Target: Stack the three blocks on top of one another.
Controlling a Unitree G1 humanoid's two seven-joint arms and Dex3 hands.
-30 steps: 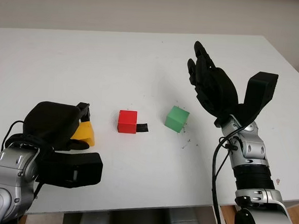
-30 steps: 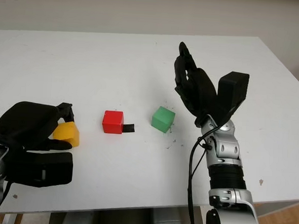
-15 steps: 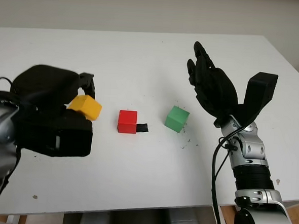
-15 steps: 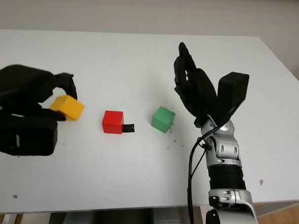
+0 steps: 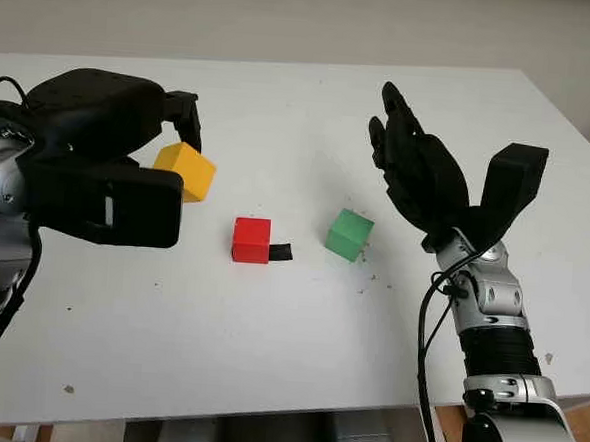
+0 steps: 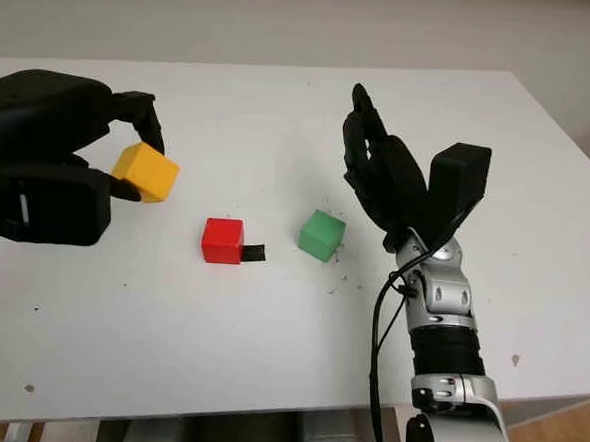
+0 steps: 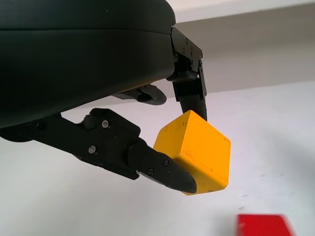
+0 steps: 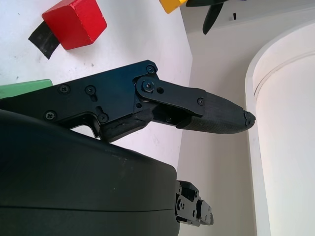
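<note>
1. Left hand (image 5: 128, 161) holding the yellow block (image 5: 185, 170) up in the air, above the white worktop (image 5: 269, 320), fingers (image 7: 162, 167) pinching it tight on two sides
2. Yellow block tilting, up and to the left of the red block (image 5: 252, 239)
3. Red block sitting on the worktop, touching a small black strip (image 5: 281, 251)
4. Green block (image 5: 349, 234) sitting just beside, to the right
5. Right hand (image 5: 423, 179) hovering open, near the green block, holding nothing
</note>
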